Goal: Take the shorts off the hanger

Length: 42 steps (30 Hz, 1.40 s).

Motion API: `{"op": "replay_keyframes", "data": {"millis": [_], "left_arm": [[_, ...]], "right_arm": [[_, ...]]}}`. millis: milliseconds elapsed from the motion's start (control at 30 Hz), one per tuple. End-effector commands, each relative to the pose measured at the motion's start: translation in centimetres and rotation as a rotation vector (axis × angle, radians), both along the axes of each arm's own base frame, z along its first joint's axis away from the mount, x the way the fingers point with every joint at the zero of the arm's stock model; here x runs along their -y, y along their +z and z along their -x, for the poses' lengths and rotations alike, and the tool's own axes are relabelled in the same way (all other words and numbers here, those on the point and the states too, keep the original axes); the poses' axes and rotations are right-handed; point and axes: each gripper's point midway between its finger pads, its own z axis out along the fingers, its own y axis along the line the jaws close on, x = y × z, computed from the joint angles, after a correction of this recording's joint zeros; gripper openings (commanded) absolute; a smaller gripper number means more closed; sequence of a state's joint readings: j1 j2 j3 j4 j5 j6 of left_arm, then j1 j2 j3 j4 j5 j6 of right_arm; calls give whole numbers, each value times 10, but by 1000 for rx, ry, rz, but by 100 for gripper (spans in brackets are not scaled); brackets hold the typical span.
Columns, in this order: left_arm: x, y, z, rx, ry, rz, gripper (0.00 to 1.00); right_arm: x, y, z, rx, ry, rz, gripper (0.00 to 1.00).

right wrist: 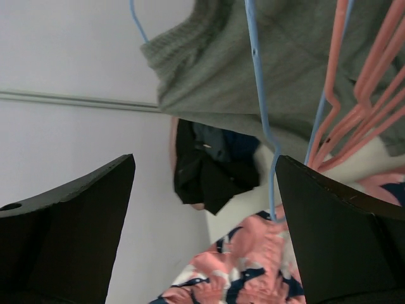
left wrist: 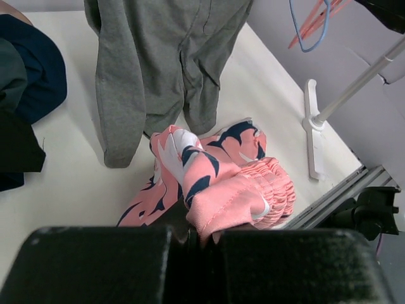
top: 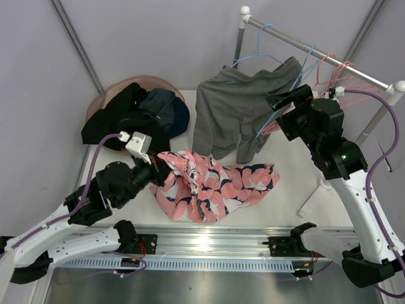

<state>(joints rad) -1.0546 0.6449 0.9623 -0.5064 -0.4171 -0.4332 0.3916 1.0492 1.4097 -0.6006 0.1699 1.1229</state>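
Observation:
The grey shorts (top: 234,114) hang from a blue hanger (top: 262,54) on the rail (top: 316,50), their legs reaching down to the table. My right gripper (top: 281,107) is open beside their right edge; in the right wrist view its jaws (right wrist: 205,221) stand wide apart under the grey cloth (right wrist: 285,69), with the blue hanger wire (right wrist: 259,95) near the right finger. My left gripper (top: 161,168) is shut on the pink printed shorts (top: 215,183), which lie crumpled on the table; the left wrist view shows a pink fold (left wrist: 221,190) pinched in the jaws (left wrist: 209,237). The black shorts (top: 123,120) and the navy shorts (top: 168,111) lie in a basin.
A pink basin (top: 107,95) stands at the back left. Empty pink hangers (top: 332,79) hang on the rail near my right wrist. The rack's white foot (top: 316,196) rests on the table at right. A metal rail (top: 209,244) runs along the near edge.

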Motion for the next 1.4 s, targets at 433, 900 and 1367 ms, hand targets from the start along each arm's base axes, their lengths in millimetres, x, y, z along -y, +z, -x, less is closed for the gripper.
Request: {"op": "replay_keyframes", "data": {"millis": [433, 900, 1367], "left_arm": [[-81, 145, -25, 248, 331, -73, 0], [-156, 357, -126, 631, 869, -141, 0], [-216, 152, -340, 154, 996, -373, 38]], "right_arm": [[74, -10, 60, -62, -154, 399, 99], [63, 1, 89, 93, -37, 336, 99], [24, 97, 122, 493, 191, 214, 99]]}}
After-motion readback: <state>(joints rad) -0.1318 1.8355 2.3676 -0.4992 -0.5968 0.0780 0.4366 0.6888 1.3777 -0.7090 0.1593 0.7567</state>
